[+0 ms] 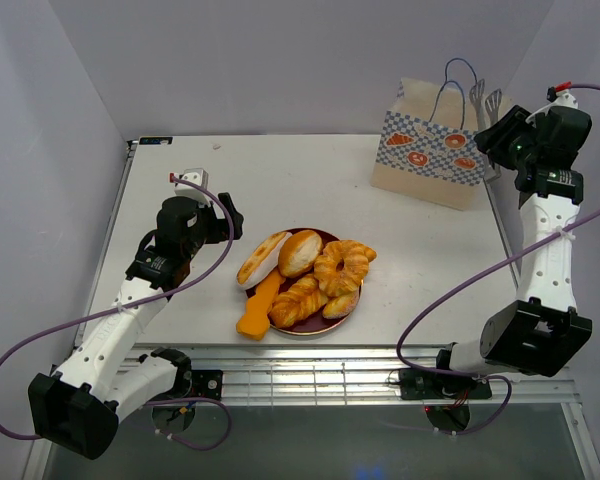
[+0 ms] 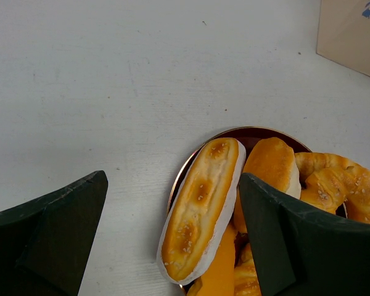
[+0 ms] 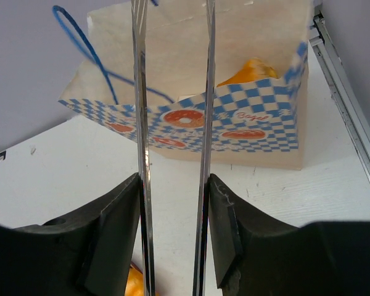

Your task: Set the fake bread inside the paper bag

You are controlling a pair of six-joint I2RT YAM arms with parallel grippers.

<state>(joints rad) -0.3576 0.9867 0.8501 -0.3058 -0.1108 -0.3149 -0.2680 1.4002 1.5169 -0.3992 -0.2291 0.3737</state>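
The fake bread (image 1: 305, 270) is piled on a dark red plate (image 1: 326, 233): an oval roll (image 2: 200, 209), a round bun (image 2: 271, 163), ring and braided pastries (image 2: 339, 185), and an orange wedge (image 1: 258, 310) hanging over the plate's front-left rim. My left gripper (image 1: 230, 215) is open and empty, just left of the plate, with the oval roll between its spread fingers in the left wrist view (image 2: 172, 237). The paper bag (image 1: 430, 150) stands at the back right. My right gripper (image 3: 172, 209) is partly open around metal tongs (image 3: 139, 123), held beside the bag. An orange pastry (image 3: 250, 71) shows inside the bag (image 3: 234, 117).
The tongs' tips (image 1: 485, 100) stick up by the bag's right side near the table's right edge. The bag's blue cord handles (image 1: 458, 75) stand above its mouth. Grey walls close in the table on three sides.
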